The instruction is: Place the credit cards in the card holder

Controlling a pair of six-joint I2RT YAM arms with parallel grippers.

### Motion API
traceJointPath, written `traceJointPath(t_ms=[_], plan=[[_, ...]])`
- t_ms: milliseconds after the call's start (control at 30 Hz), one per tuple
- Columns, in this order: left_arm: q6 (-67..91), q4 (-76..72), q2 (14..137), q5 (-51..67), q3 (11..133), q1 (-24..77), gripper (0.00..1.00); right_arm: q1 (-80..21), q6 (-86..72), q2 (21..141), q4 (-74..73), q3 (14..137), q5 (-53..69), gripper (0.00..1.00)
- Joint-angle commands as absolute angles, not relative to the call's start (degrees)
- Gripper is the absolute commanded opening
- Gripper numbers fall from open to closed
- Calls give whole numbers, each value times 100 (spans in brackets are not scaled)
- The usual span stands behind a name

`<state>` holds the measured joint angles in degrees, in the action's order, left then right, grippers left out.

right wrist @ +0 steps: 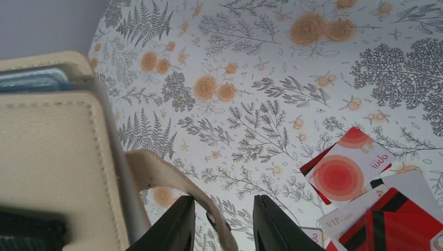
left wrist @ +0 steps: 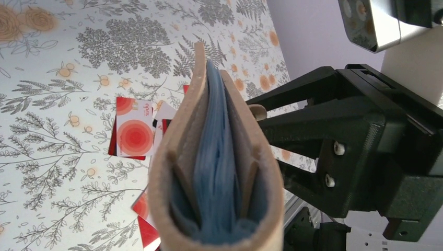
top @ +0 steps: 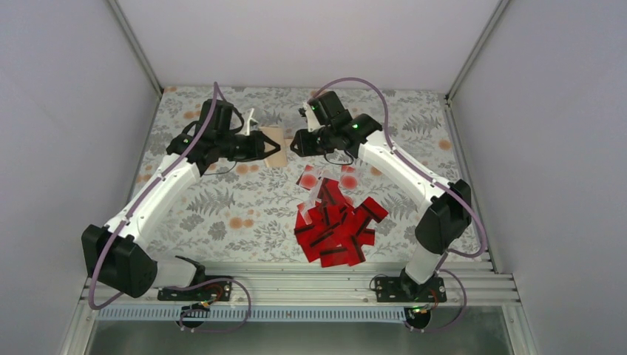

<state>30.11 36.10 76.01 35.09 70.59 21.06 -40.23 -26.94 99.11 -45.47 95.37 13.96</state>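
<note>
The tan card holder hangs above the flowered cloth at the back centre, with my left gripper shut on it. In the left wrist view the card holder gapes toward the camera, showing blue lining, and it hides the left fingers. My right gripper is right beside its right edge. In the right wrist view the right gripper has its jaws apart around the holder's loose strap, which touches the left finger. The credit cards lie in a red heap on the cloth; some are pale-faced.
The flowered cloth covers the table between grey side walls. A metal rail runs along the near edge by the arm bases. The right arm's black wrist fills the right side of the left wrist view.
</note>
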Motion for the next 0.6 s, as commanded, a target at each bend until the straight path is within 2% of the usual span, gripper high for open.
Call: traceJointPath(t_ms=[0, 133, 200, 300, 567], plan=[[2906, 3542, 7451, 3745, 7080, 2126, 2, -4061, -2622, 9842, -4529, 9641, 1290, 31], [2732, 3515, 7461, 3964, 7162, 2126, 2, -4017, -2431, 9611, -4201, 9398, 1743, 43], [2663, 3496, 7462, 4071, 7198, 2127, 2, -3902, -2463, 9421, -4040, 9201, 1877, 45], [2634, 3298, 7422, 4370, 7186, 2120, 2, -3646, -2519, 9100, -3562, 8746, 2503, 45], [2475, 3079, 7359, 4976, 7261, 2120, 2, -3071, -2452, 8678, -2777, 8142, 4155, 34]])
